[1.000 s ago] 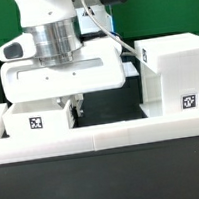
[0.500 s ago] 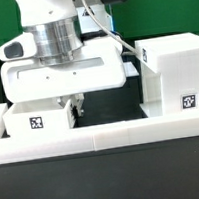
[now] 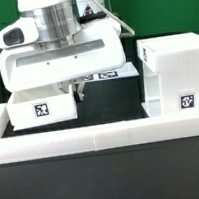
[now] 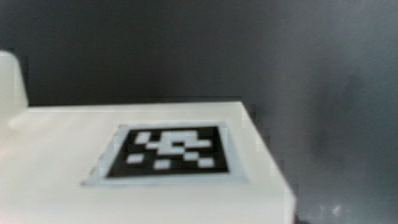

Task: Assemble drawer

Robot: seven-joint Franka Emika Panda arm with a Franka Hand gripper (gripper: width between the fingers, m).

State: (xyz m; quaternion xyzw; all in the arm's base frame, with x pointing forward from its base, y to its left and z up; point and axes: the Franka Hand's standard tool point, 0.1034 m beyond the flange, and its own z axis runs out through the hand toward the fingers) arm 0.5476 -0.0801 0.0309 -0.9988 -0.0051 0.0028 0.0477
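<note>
A small open white drawer box (image 3: 43, 109) with a black marker tag on its front is held a little above the table, at the exterior view's left. My gripper (image 3: 77, 89) is shut on the box's right wall; its fingertips show just under the white hand. A large white drawer housing (image 3: 174, 68) with a tag stands at the exterior view's right, apart from the box. The wrist view shows a white tagged face of the drawer box (image 4: 169, 150) very close, with dark table beside it; my fingers do not show there.
A low white wall (image 3: 102, 138) runs across the front of the work area and turns back at the exterior view's left. A tagged marker board (image 3: 110, 75) lies behind the hand. Dark table (image 3: 109, 111) lies between box and housing.
My hand has risen and shifted slightly to the exterior view's right. The small drawer box has come up with it off the table. The housing has not moved.
</note>
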